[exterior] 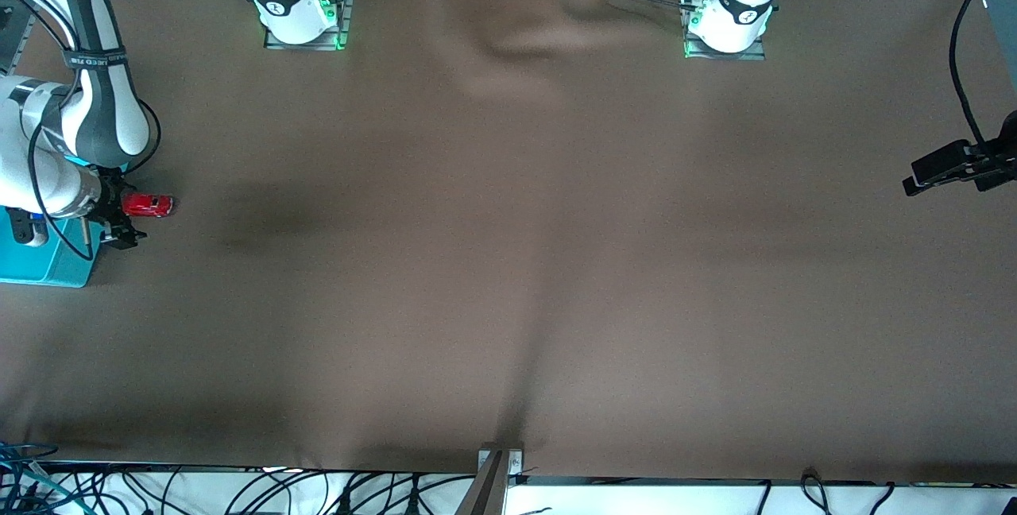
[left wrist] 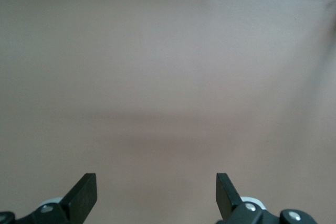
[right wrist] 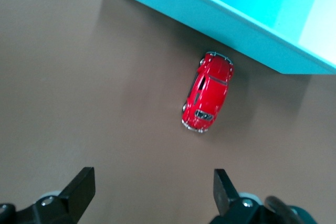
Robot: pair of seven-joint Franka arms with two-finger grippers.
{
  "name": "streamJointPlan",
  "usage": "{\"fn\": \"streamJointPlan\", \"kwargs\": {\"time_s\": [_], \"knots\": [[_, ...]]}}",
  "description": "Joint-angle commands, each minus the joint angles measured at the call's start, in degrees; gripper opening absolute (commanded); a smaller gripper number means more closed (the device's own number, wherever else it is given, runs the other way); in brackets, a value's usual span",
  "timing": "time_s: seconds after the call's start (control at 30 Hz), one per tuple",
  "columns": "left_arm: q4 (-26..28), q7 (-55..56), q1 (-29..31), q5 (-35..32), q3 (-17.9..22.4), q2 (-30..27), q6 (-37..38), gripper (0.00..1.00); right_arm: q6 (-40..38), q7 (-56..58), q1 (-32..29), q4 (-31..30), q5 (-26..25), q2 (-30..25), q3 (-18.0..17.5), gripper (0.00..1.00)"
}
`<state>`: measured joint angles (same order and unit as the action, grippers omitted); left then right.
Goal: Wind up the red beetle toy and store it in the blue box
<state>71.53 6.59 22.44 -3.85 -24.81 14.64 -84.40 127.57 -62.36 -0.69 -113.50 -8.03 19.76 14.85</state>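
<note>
Nothing is done yet — the red beetle toy (right wrist: 207, 92) lies ungrasped beside the blue box (right wrist: 220, 19); the right gripper (right wrist: 152, 190) hangs open over it, and the left gripper (left wrist: 156, 195) waits open over bare table.

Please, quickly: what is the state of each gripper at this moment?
Left gripper: open, holding nothing, over bare tablecloth.
Right gripper: open, holding nothing, above the red beetle toy beside the blue box.

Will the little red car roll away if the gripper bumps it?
Probably. The red beetle toy stands on its wheels on the flat table, so a nudge along its length could roll it. Its glossy rounded body may be slippery to pinch. It looks small and stiff, likely light.
</note>
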Motion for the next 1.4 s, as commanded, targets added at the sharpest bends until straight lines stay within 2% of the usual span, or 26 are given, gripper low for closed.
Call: {"fn": "streamJointPlan", "kwargs": {"time_s": [0.0,0.2,0.33,0.47,0.6,0.67,0.83,1.0,1.17,1.37], "knots": [[-0.6,-0.7,0.7,-0.5,-0.8,-0.5,1.0,1.00,4.3,-2.4,-0.3,-2.0,-1.1,1.0,0.8,1.00],[-0.6,-0.8,1.5,-0.2,-0.7,-0.6,1.0,1.00,8.4,-7.0,-0.9,-3.9,-1.2,3.5,0.8,1.00],[-0.5,-0.7,-1.0,-0.5,-0.1,-0.9,1.0,1.00,10.2,-8.4,-1.0,-5.3,-1.2,3.7,0.8,1.00],[-0.6,-0.7,-5.6,-0.3,4.8,-2.1,1.0,1.00,10.2,-8.5,-1.2,-5.9,-1.2,4.2,1.8,1.00],[-0.3,-0.7,-12.3,-0.1,12.3,-3.2,1.0,1.00,10.0,-8.4,-1.3,-6.6,-1.3,4.2,2.9,1.00],[0.2,-0.7,-14.5,0.0,14.6,-3.8,1.0,1.00,10.0,-8.0,-1.3,-6.6,-1.3,4.2,4.0,1.00],[0.5,-0.8,-16.8,0.0,16.5,-4.4,1.0,1.00,10.0,-7.9,-1.3,-6.6,-1.3,4.9,5.5,1.00],[0.7,-1.1,-24.4,0.6,24.9,-5.0,1.1,1.00,10.0,-8.3,-2.0,-6.9,-1.3,5.4,5.8,1.00],[1.7,-1.5,-24.0,5.2,27.1,-5.0,1.1,1.00,10.2,-8.1,-3.3,-7.4,-1.3,5.4,5.8,1.00],[1.7,-1.6,-23.6,5.5,26.8,-5.0,1.1,1.00,10.7,-7.6,-4.2,-7.4,-1.3,6.5,5.8,1.00]]}}
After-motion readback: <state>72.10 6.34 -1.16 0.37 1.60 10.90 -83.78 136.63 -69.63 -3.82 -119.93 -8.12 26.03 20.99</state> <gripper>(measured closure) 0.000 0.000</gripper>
